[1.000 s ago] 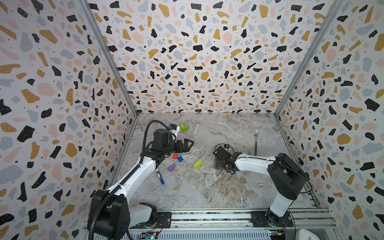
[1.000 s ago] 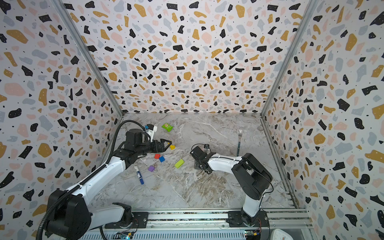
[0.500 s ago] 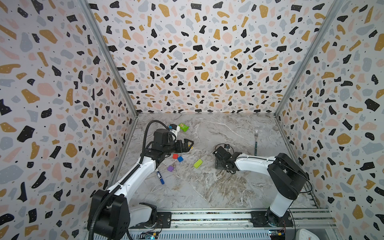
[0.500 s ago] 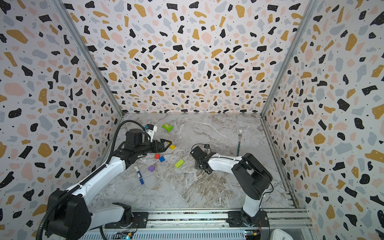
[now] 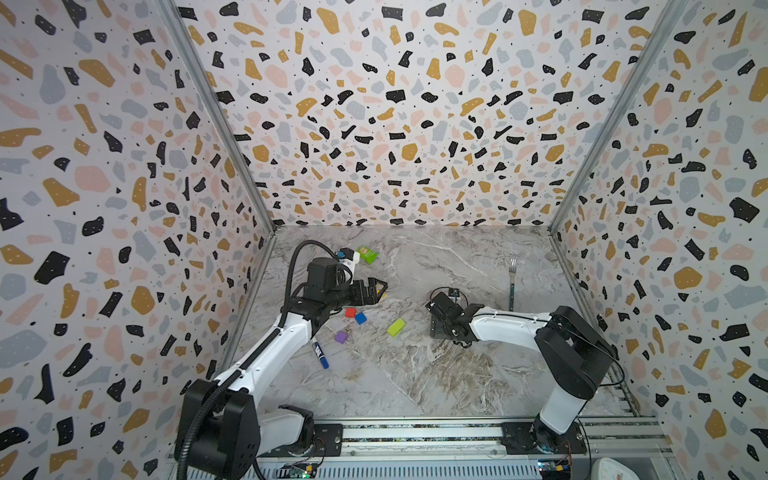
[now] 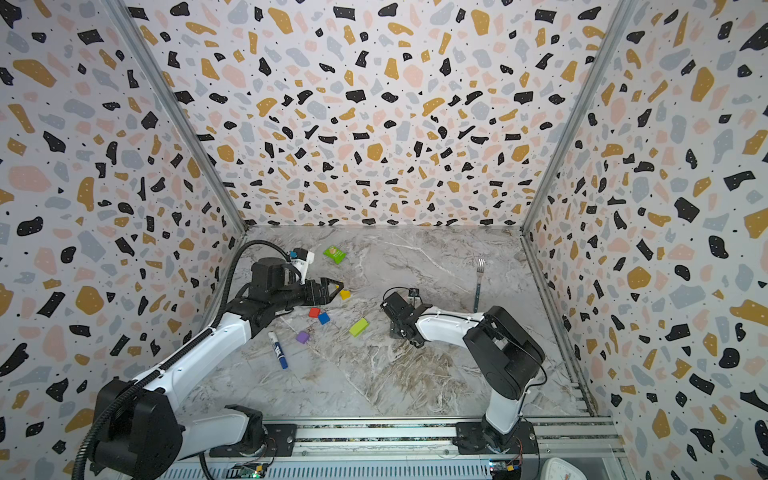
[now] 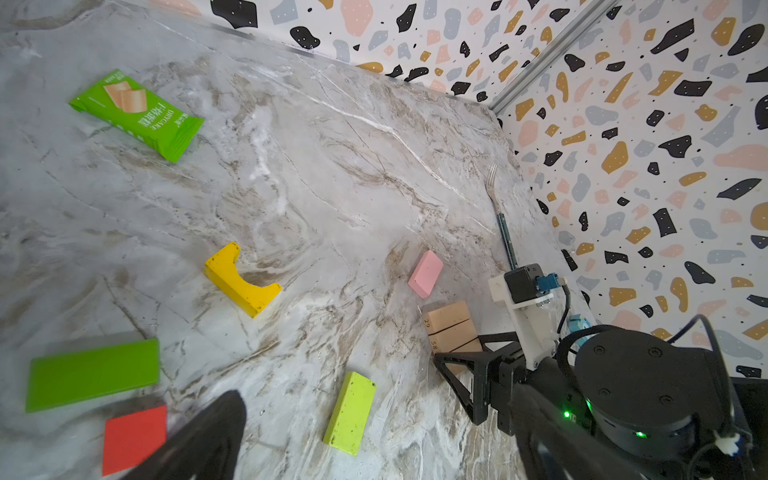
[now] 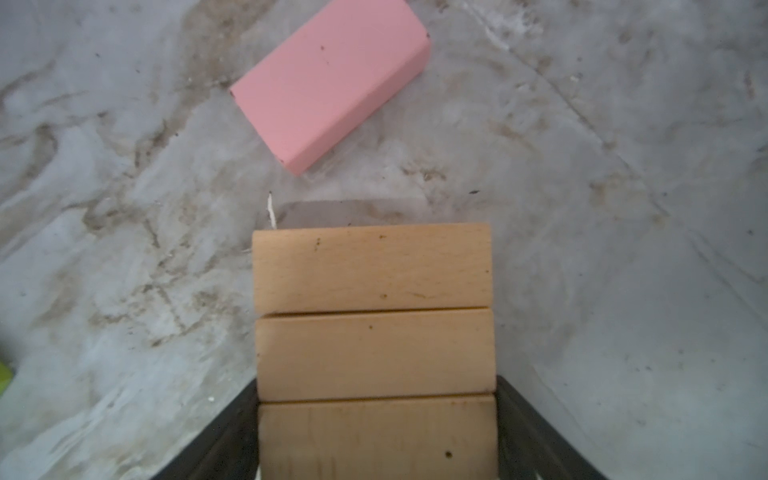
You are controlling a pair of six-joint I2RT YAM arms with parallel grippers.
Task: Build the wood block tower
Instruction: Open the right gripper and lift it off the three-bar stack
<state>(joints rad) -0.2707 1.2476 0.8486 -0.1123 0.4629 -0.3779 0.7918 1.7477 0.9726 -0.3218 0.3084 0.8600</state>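
Note:
The tower is a single flat layer of three tan bars (image 8: 374, 311) lying side by side, also seen in the left wrist view (image 7: 451, 328). My right gripper (image 8: 376, 380) (image 5: 440, 322) (image 6: 399, 322) is shut on their ends and hides them in both top views. A pink bar (image 8: 332, 83) lies just beyond. My left gripper (image 5: 380, 289) (image 6: 336, 286) (image 7: 378, 415) hovers open and empty by the yellow arch (image 6: 345, 294) (image 7: 241, 280). Loose wood blocks lie nearby: red cube (image 5: 350, 312), blue cube (image 5: 360, 318), purple cube (image 5: 340, 337), lime bar (image 5: 396, 327) and dark green bar (image 7: 93, 374).
A green packet (image 5: 368, 254) lies at the back left. A blue-capped marker (image 5: 320, 353) lies beside my left arm. A fork (image 5: 512, 282) lies near the right wall. Patterned walls close in the left, back and right sides.

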